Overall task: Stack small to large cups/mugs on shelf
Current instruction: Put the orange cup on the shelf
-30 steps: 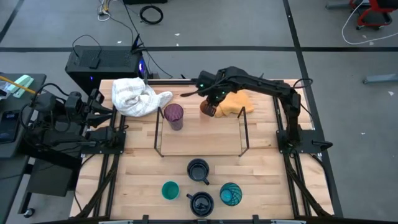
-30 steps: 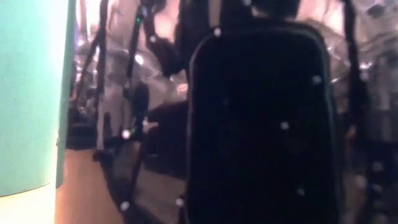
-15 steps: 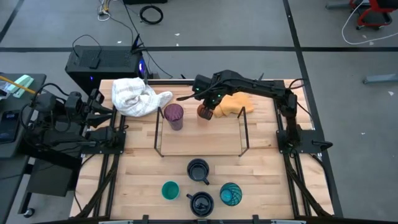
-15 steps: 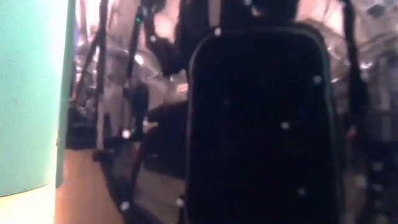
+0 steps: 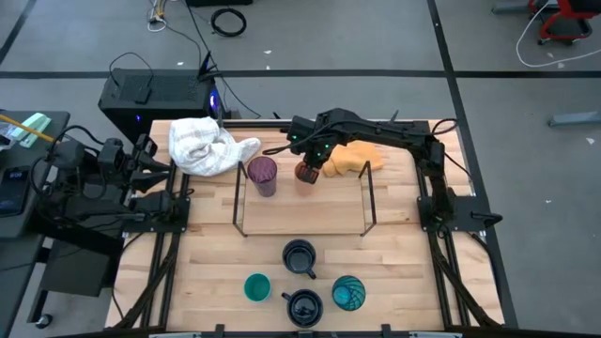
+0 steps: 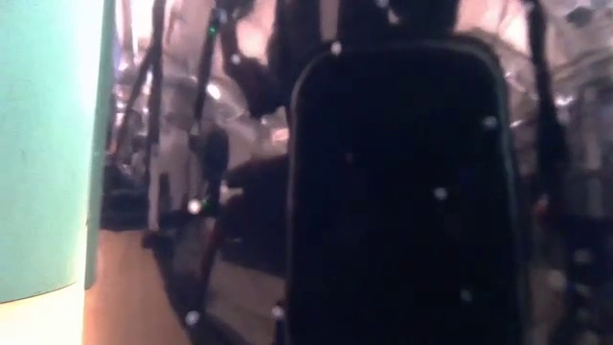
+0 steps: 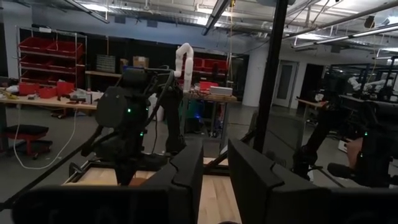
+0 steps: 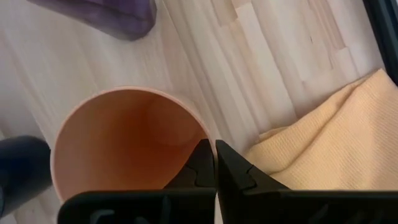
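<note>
Right hand: I pinch the orange cup by its rim, to seat it at the purple tumbler's 3 o'clock.
Left hand: parked, narrowly open.

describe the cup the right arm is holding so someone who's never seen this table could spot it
Start at the black wire shelf in the middle of the table; at its far edge stands a purple tumbler. Beside it, the right gripper pinches the rim of the orange cup, next to a yellow cloth. It is the only orange vessel.
</note>
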Tool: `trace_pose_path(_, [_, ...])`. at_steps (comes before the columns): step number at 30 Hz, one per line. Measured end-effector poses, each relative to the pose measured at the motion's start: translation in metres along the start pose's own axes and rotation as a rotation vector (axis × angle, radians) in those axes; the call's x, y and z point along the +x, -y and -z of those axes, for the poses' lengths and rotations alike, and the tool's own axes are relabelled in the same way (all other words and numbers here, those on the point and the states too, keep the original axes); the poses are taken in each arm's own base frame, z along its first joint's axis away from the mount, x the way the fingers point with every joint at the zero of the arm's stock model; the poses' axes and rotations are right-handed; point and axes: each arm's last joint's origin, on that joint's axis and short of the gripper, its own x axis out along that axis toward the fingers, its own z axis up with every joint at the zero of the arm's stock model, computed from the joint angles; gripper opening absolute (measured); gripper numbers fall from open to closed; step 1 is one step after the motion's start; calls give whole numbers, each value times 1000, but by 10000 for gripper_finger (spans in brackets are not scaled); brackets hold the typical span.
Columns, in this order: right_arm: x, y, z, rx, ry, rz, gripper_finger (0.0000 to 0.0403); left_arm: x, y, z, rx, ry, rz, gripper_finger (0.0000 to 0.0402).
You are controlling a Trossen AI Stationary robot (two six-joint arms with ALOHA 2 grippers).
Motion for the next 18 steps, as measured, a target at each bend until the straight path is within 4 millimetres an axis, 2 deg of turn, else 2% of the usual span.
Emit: trace_pose_path(18, [0,-1,2,3,-18,-16,0,0,0,0,-1,-1,0,84])
